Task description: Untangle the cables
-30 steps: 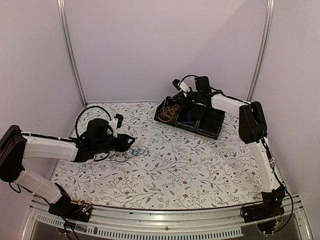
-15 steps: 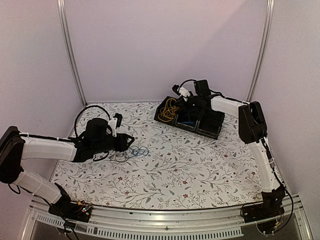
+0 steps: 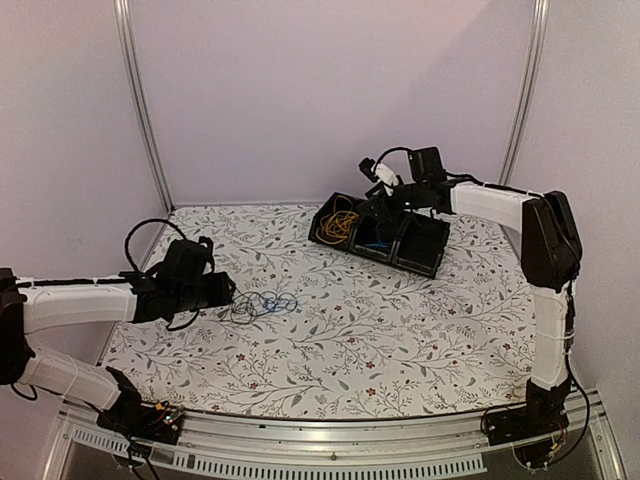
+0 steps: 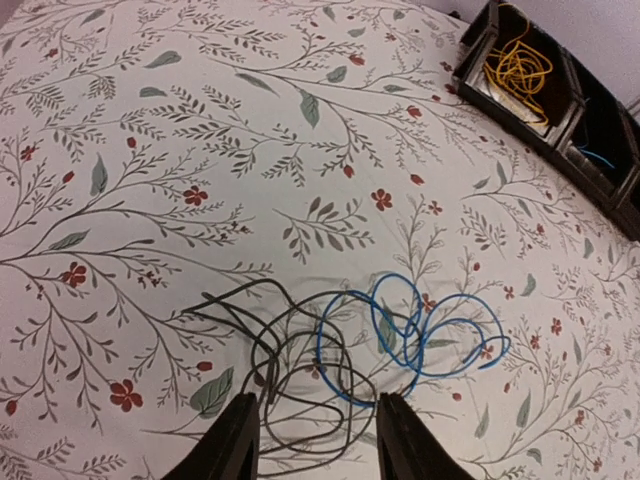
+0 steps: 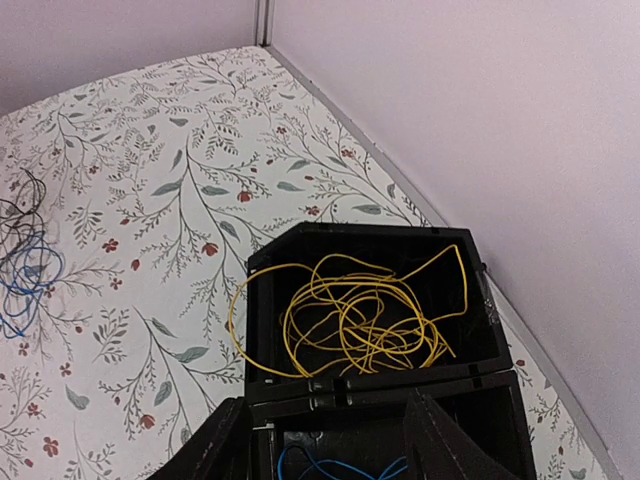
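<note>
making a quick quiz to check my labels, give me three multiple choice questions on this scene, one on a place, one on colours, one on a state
1. Where does the yellow cable lie?
A) on the tablecloth
B) in an end compartment of the black tray
C) draped over an arm

2. Which colours are the wires tangled on the tablecloth?
A) blue and black
B) red and green
C) white and yellow

3. How is the right gripper?
A) shut on the yellow cable
B) shut on the tray wall
C) open, holding nothing, above the tray

Answers: 1 B, the right wrist view shows it coiled inside that compartment; 2 A, a blue cable and a black cable overlap in the left wrist view; 3 C, its fingers stand apart with nothing between them.
</note>
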